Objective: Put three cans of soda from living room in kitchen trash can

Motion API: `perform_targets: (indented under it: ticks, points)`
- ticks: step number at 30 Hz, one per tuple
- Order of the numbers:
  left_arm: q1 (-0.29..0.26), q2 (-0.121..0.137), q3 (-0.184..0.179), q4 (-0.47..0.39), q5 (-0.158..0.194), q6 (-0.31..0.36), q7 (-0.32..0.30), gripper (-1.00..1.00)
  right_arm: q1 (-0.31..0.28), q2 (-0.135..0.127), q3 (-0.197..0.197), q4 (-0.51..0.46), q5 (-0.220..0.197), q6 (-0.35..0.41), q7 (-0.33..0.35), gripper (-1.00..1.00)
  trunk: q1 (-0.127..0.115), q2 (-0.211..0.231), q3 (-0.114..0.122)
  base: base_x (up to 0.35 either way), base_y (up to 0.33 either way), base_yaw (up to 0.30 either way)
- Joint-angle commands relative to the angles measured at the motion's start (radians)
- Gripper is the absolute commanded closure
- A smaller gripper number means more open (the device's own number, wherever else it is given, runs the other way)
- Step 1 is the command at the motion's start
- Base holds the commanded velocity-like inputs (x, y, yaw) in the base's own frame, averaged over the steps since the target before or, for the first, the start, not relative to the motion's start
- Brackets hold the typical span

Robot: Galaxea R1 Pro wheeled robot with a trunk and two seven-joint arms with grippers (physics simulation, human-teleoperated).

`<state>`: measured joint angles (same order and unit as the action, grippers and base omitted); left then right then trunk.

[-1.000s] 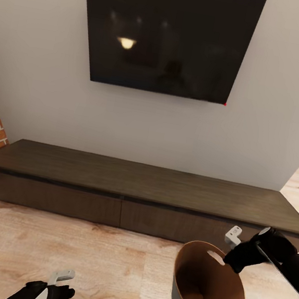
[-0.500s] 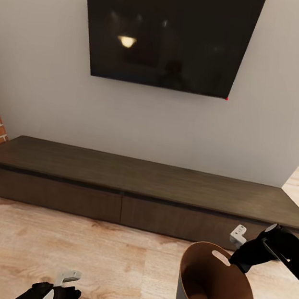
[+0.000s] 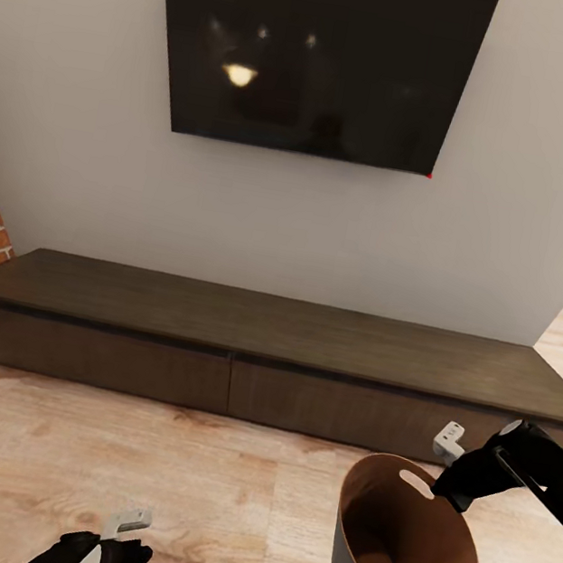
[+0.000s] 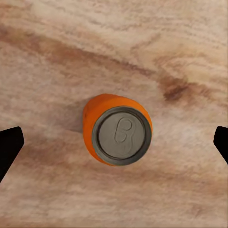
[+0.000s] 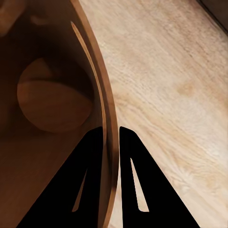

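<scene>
Orange can stands on the wood floor between the wide-open left tool, while the right tool pinches the bin's rim, likely for carrying.

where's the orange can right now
The orange can stands upright on the wood floor, directly below the open left tool, at the head view's bottom edge left of the bin.

Readable marking found in one spot: embossed "B"-like shape on grey top of orange soda can, left wrist view. No other text, labels, numbers legible.
</scene>
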<state>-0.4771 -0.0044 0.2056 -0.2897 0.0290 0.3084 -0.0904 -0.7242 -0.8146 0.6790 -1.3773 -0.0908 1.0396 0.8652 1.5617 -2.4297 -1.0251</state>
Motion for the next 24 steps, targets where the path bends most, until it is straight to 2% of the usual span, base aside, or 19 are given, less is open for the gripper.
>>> perform_targets:
  ticks: [1, 5, 10, 17, 24]
  points:
    - [0.0, 0.0, 0.0, 0.0, 0.0, 0.0, 0.0, -1.0, -0.001, 0.0, 0.0, 0.0, -0.017, 0.008, 0.004, 1.0, 0.004, -0.007, -0.003, 0.0, 0.0, 0.0]
    - [0.0, -0.001, 0.001, 0.0, 0.0, 0.0, 0.0, -1.0, -0.001, 0.0, 0.0, 0.0, -0.016, 0.008, 0.005, 1.0, 0.019, -0.035, -0.016, 0.0, 0.0, 0.0]
    - [0.0, -0.002, 0.001, 0.0, 0.0, -0.014, 0.0, -1.0, -0.001, 0.001, 0.001, 0.0, 0.032, 0.008, 0.011, 1.0, 0.038, -0.07, -0.031, 0.0, 0.0, 0.0]
    - [0.0, -0.003, 0.002, 0.0, -0.001, -0.026, 0.0, -1.0, -0.001, 0.001, -0.001, 0.0, 0.058, 0.008, 0.034, 1.0, 0.041, -0.072, -0.058, 0.0, 0.0, 0.0]
    - [0.0, -0.011, 0.002, 0.0, -0.001, -0.032, 0.0, -1.0, -0.001, 0.002, -0.001, 0.0, 0.063, 0.008, 0.038, 1.0, 0.045, -0.074, -0.085, 0.0, 0.0, 0.0]
